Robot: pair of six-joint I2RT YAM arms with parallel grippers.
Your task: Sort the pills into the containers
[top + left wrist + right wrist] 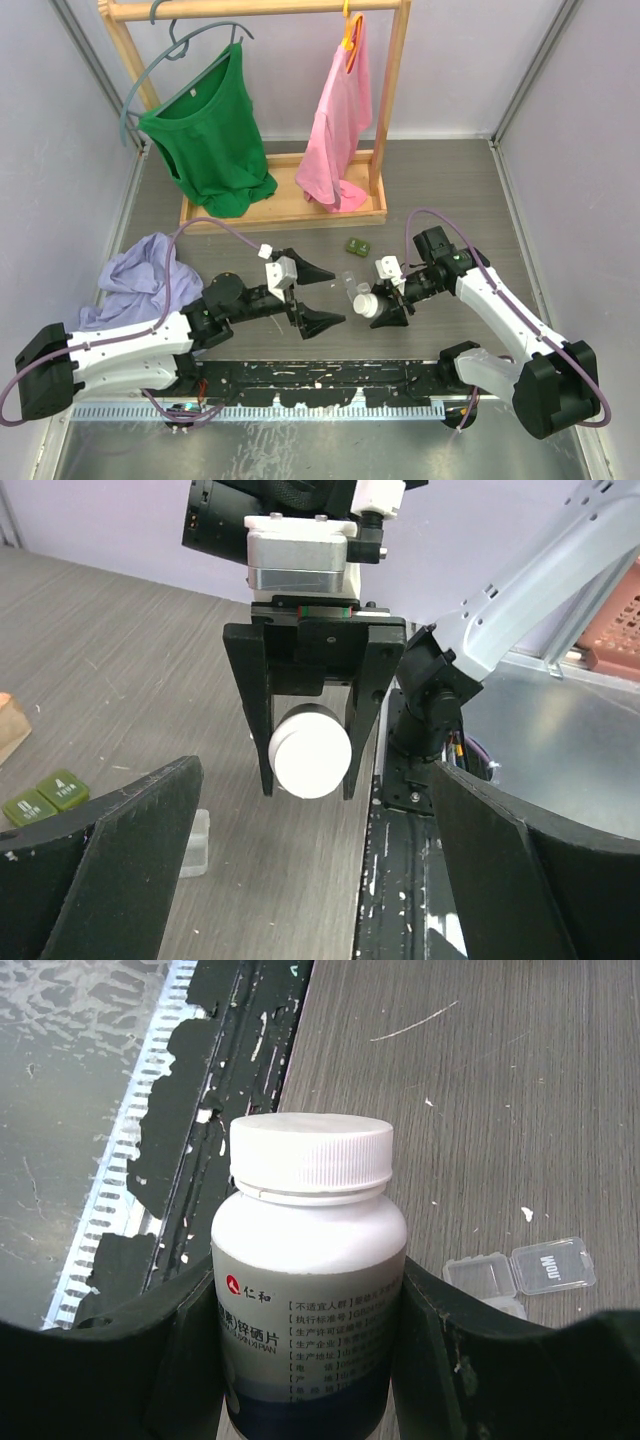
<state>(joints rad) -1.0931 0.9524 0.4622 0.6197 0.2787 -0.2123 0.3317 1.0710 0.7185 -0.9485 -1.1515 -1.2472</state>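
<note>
My right gripper (381,306) is shut on a white pill bottle (366,303) with its white screw cap (310,1155) on, held tilted above the table. In the right wrist view the fingers (455,1350) clamp the bottle's labelled body (305,1300). The clear container (350,280) lies just beyond the bottle with a lid open (520,1272). The dark green container (357,246) lies farther back, also in the left wrist view (45,795). My left gripper (312,295) is open and empty, facing the bottle's cap (310,752) from the left.
A wooden rack (290,205) at the back holds a green top (210,130) and a pink shirt (345,120). A lavender cloth (140,275) lies at the left. A black worn strip (330,380) and a metal ledge run along the near edge.
</note>
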